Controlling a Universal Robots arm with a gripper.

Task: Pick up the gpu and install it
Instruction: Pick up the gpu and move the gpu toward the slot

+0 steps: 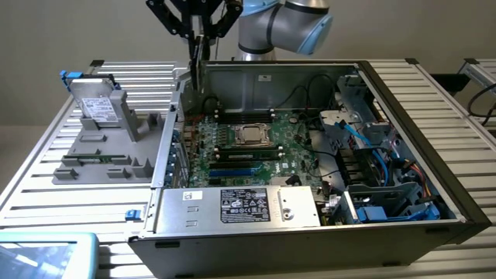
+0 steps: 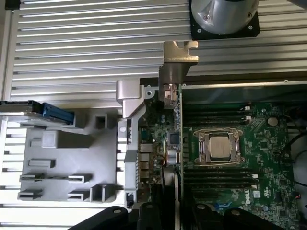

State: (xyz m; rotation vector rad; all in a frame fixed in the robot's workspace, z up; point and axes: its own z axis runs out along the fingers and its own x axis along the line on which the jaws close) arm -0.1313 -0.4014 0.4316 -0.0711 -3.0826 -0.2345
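fingers (image 1: 184,26): clenched on gpu (image 1: 200,67) | gpu: upright, bracket end clear | position: over motherboard (image 2: 268,139) inside open computer case (image 1: 419,125)

Robotics lab, aluminium-slat workbench (image 1: 434,104), opened computer case (image 1: 310,253), robot arm (image 1: 287,23)

Lighting is even, diffuse and moderately bright. Upward faces are the brightest, consistent with overhead light.

Exterior view: the slatted table (image 1: 434,116) either side of the computer case (image 1: 310,247) reads pale with mild glare. Inside the case it is dimmer, with soft-edged shadow below its far wall. The power supply cover (image 1: 240,206) in the case has a dull sheen.

Wrist view: slats beyond the case carry bright bands. The gpu (image 2: 175,72) glints at its bracket above the case. The gripper (image 2: 176,215) is dark and out of focus.
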